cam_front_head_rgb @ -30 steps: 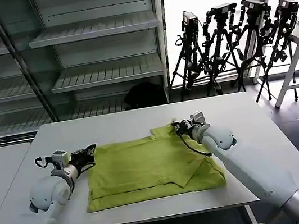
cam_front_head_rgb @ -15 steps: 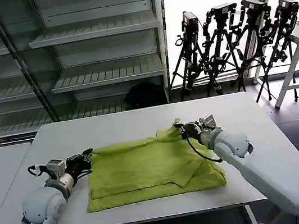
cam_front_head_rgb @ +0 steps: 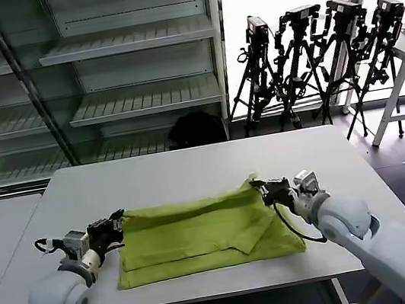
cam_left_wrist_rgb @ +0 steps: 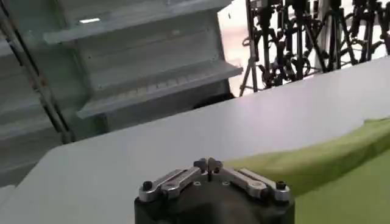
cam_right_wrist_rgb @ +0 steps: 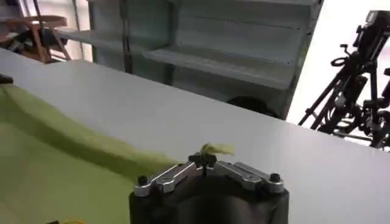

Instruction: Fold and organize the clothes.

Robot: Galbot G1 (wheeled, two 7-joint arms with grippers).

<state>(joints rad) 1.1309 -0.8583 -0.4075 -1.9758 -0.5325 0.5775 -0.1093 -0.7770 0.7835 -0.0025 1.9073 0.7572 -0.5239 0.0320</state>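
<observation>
Spanning left claw (cam_front_head_rgb: 117, 219), right claw (cam_front_head_rgb: 259, 186), pinched T-shirt (cam_front_head_rgb: 200, 233)

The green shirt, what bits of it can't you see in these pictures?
- Printed graphic: the T-shirt lies folded, so the head view shows plain green only.
- Far edge under the fingertips: left gripper and right gripper bodies block it in the wrist views.
- Underside: hidden against the table.
</observation>
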